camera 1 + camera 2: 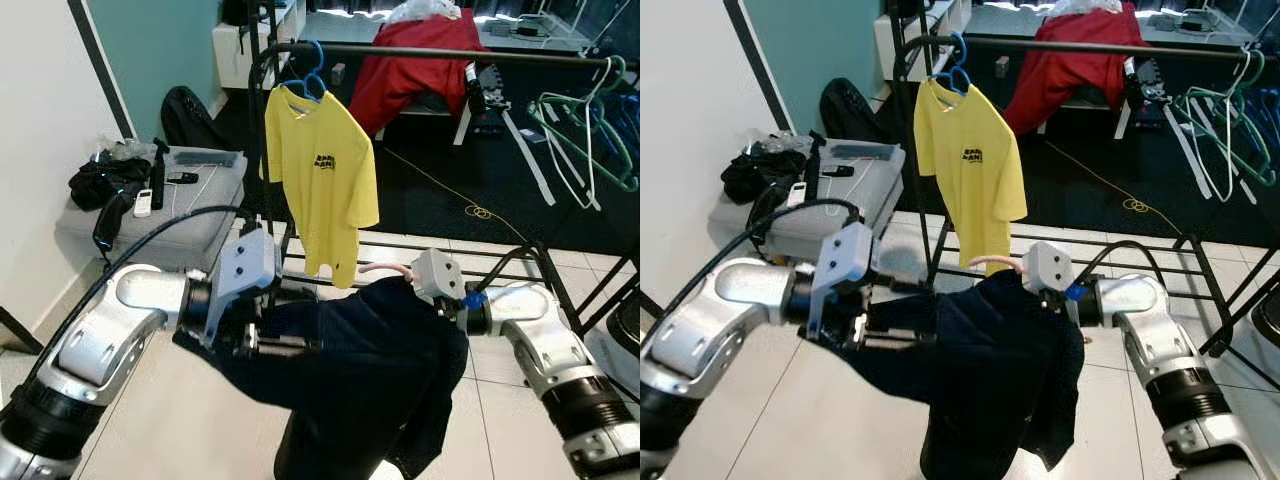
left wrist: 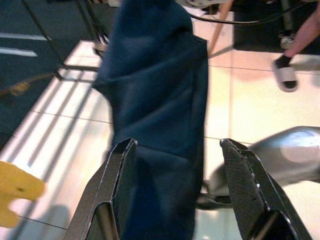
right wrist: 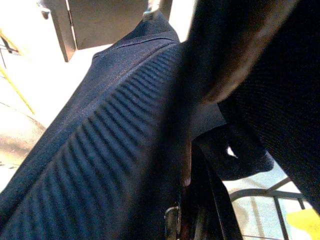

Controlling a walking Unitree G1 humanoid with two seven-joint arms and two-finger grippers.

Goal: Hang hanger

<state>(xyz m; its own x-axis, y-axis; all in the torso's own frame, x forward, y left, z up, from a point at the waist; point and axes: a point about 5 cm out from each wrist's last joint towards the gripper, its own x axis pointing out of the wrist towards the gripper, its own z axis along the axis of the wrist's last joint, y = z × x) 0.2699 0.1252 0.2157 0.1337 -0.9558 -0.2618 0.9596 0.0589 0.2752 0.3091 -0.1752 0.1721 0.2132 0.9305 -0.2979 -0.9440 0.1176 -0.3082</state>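
A: Where is the hanger?
B: A pink hanger (image 1: 382, 268) sticks out at the top of a dark blue garment (image 1: 370, 370), low and near, between the two arms. Its hook points left, just beside the right gripper (image 1: 440, 300).

A: And that gripper?
B: It sits at the garment's right shoulder, buried in cloth. In its wrist view dark fabric wraps around it, so I cannot tell how its fingers stand.

A: The left gripper (image 2: 175, 192)?
B: At the garment's left side. In its wrist view the fingers (image 2: 120, 185) are spread apart with blue cloth lying between them.

A: Where is the rail?
B: A black rail (image 1: 450, 52) runs across the far side, well above the garment. A yellow shirt (image 1: 320, 185) hangs from it on a blue hanger (image 1: 312, 75), left of centre. Green hangers (image 1: 590, 130) hang at the far right.

A: Anything else?
B: A grey box (image 1: 190, 215) at far left with dark items on it, a red cloth (image 1: 420, 60) beyond the rail, and a person's foot (image 2: 286, 75) in a sandal on the tiles.
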